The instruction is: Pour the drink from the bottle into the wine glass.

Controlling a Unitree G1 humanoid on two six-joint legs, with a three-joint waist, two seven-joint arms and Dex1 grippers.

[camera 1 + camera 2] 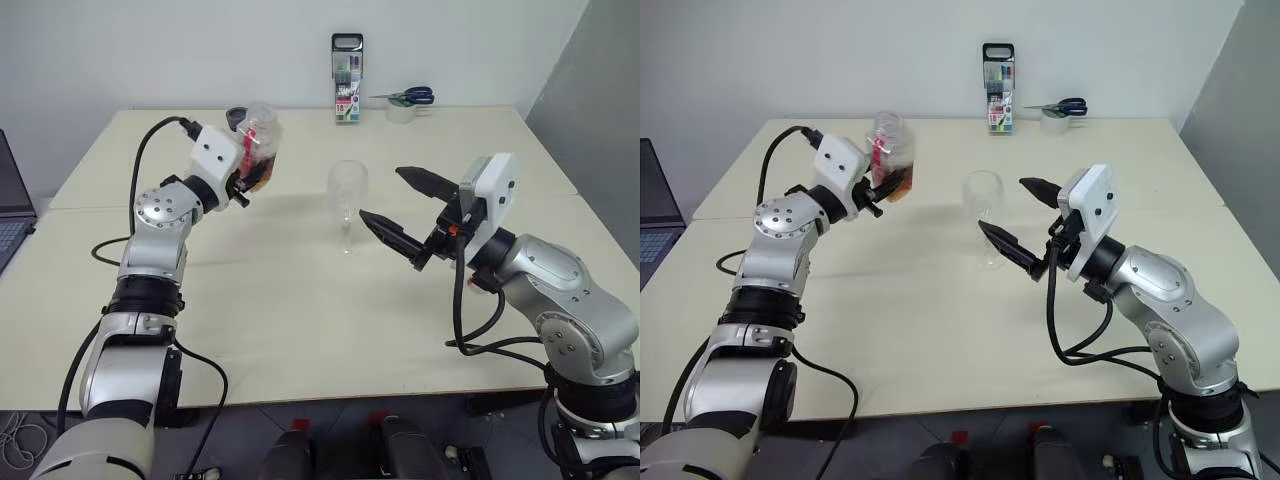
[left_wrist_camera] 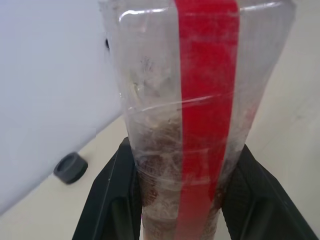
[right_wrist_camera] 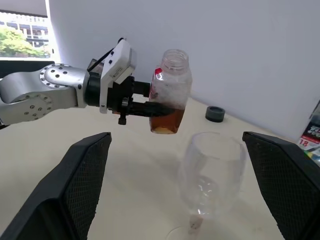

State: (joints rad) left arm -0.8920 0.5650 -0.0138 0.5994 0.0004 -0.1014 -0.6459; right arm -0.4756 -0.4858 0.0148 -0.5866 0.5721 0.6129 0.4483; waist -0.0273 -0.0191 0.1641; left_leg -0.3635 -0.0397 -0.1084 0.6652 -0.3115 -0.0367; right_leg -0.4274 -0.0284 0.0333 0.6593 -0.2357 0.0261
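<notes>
Your left gripper [image 3: 150,108] clamps the bottle [image 3: 170,90] aloft beside the wine glass [image 3: 212,172]; your right gripper [image 1: 398,208] gapes empty near it.

Clear glossy plastic bottle [image 3: 170,90], smooth clear wine glass [image 3: 212,172], matt table [image 1: 300,320]

Left pincer [image 1: 883,183] clamped on the bottle [image 1: 891,157], holding it upright above the counter [image 1: 940,330]; the drink [image 1: 897,186] fills only the bottle's lower part, level with the fingers. Right pincer [image 1: 1017,215] with its jaws spread wide, pointing toward the left pincer. The wine glass [image 1: 986,213] stands upright on the counter just in front of the right pincer's fingertips, between the two pincers. Beyond both pincers, at the far counter edge: a marker pack [image 1: 998,87], scissors [image 1: 1060,105] on a tape roll [image 1: 1054,121].
</notes>
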